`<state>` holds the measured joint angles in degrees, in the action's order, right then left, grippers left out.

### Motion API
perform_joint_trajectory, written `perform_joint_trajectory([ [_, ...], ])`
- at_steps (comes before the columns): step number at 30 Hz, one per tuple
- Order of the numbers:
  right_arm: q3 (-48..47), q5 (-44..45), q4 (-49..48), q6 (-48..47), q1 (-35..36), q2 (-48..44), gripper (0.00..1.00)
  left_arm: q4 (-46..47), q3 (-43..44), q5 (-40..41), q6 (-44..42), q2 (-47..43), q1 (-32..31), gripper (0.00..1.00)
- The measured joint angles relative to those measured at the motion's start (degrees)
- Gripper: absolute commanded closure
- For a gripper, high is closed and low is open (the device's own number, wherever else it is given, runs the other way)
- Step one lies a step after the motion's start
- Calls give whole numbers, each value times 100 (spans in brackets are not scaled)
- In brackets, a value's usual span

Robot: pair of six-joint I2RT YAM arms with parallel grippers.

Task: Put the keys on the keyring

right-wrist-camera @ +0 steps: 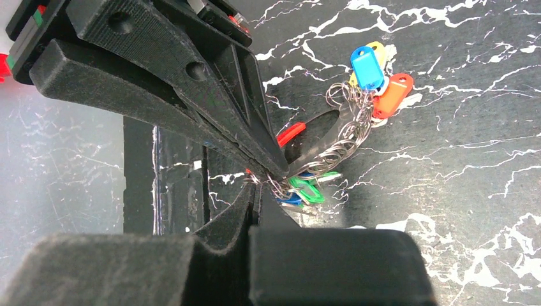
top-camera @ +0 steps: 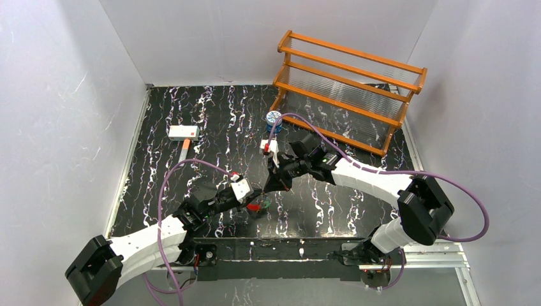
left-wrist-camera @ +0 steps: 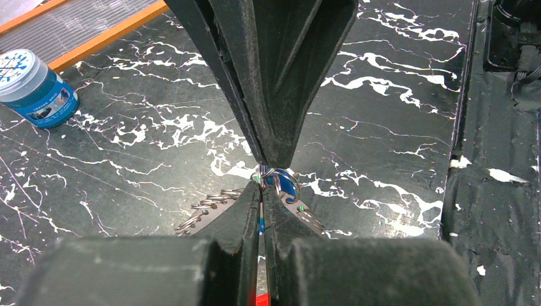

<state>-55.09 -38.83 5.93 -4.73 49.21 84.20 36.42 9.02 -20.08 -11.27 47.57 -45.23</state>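
- the small keys (right-wrist-camera: pixel 367 69), glossy plastic tags on metal split rings, in blue, yellow, orange-red and green, are seen bunched in the top view at about 6 o'clock from the middle of the black, white-veined glossy bench (top-camera: pixel 344 211), near its front edge and between the two arms.
- a thin silvery wire loop, taken to be part of the keyring (left-wrist-camera: pixel 278 172), is seen right at the meeting fingertips; its full round cannot be traced.
- the left pincer (left-wrist-camera: pixel 261 191) is seen with its fingers pressed together, its tips touching the bunch.
- the right pincer (right-wrist-camera: pixel 255 191) is likewise closed tight, tip to tip with the left one; exactly which piece of metal is nipped by either cannot be told.
- the ring is judged light, springy and slippery. it is best taken by the wire itself, near its split, so that it is not spun by the hanging weight.
- the keys are judged stiff, light and prone to swing and tangle. each is best gripped flat across its plastic tag, where grip is better than on bare metal, with the hole left free.
- grey strips and small linked loops are seen splayed beside the tips, hanging above the bench.
- a small round blue-and-white tin (left-wrist-camera: pixel 32 86) stands at 12 o'clock from the bunch, a slatted orange wooden rack (top-camera: pixel 349 89) at 1 o'clock, and a white box with an orange-and-grey tool beside it at 10 o'clock, all well apart.
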Motion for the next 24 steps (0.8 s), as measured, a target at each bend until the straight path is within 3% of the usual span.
perform_joint_trajectory([
  [24, -149, 138, 15, -17, 0, 2, 99, -4, 0, 2, 17, 0, 0, 100],
])
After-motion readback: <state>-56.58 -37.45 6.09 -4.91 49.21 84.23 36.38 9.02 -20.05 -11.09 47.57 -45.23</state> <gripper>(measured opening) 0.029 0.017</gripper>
